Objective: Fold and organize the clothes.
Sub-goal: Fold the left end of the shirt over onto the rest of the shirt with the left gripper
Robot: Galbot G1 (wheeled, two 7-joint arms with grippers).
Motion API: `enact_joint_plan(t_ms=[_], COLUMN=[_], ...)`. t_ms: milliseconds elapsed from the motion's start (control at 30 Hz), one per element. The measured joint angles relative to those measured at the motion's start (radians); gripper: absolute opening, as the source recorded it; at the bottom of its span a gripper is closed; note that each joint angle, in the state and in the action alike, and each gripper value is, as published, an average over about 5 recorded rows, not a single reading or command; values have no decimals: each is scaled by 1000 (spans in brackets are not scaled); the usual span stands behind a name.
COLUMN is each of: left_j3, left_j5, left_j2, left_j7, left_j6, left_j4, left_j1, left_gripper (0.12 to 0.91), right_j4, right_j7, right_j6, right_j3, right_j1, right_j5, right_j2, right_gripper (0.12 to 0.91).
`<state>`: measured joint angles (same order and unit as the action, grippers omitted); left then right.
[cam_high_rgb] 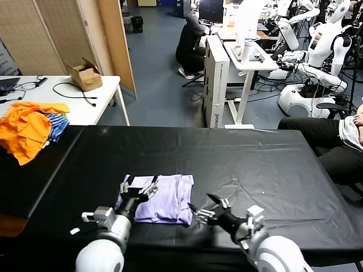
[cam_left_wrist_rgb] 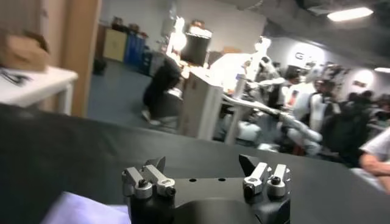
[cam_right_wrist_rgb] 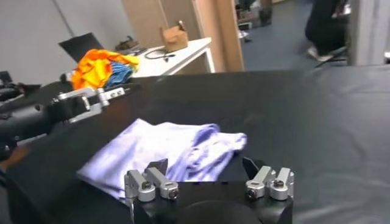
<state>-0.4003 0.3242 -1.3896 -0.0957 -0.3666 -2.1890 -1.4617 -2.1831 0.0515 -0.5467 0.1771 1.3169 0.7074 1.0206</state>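
Head view: I have both claws spread, holding nothing; left gripper [cam_high_rgb: 139, 190] over the folded shirt [cam_high_rgb: 164, 198], right gripper [cam_high_rgb: 210, 211] beside it. Folding looks done, I think; next, tidy it.

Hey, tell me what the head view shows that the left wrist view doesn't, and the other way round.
Only the head view shows the right gripper, open beside the folded lavender T-shirt, and the orange and blue-striped heap at the table's far left. Only the left wrist view shows the open left gripper from behind, with nothing between its fingers. Both share the left gripper, the shirt, of which the wrist view catches only a corner, the black table and the white side table with its cardboard box.
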Motion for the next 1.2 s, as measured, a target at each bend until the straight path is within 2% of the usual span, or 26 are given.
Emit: enact_joint_plan(t_ms=[133, 300, 500, 600, 700, 800, 1100, 1200], left_j3=[-16, -23, -17, -17, -19, -21, -42, -47], left_j5=[-32, -53, -60, -61, -61, -61, -57, -56], left_j2=[-2, -9, -17, -16, -14, -15, -12, -12], left_j7=[0, 0, 0, 0, 0, 0, -1, 1], left_j6=[7, 9, 9, 9, 11, 12, 20, 25], left_j4=[-1, 5, 12, 12, 13, 13, 32, 44], left_j1=[-22, -36, -38, -41, -45, -48, -33, -30], left_gripper=[907, 907, 907, 907, 907, 907, 907, 907], right_j4=[47, 87, 107, 114, 115, 107, 66, 56], right_j7=[11, 11, 6, 6, 6, 16, 65, 65], right_j6=[0, -1, 3, 6, 9, 5, -58, -59], right_j3=[-64, -110, -139, -144, -144, -139, -81, -65], right_j1=[-35, -43, -55, -59, -58, -49, 14, 27], right_j5=[-6, -38, -66, -76, -83, -83, -76, -60], right_j2=[26, 60, 87, 95, 99, 96, 80, 85], right_gripper=[879, 711, 570, 437, 269, 159, 141, 176])
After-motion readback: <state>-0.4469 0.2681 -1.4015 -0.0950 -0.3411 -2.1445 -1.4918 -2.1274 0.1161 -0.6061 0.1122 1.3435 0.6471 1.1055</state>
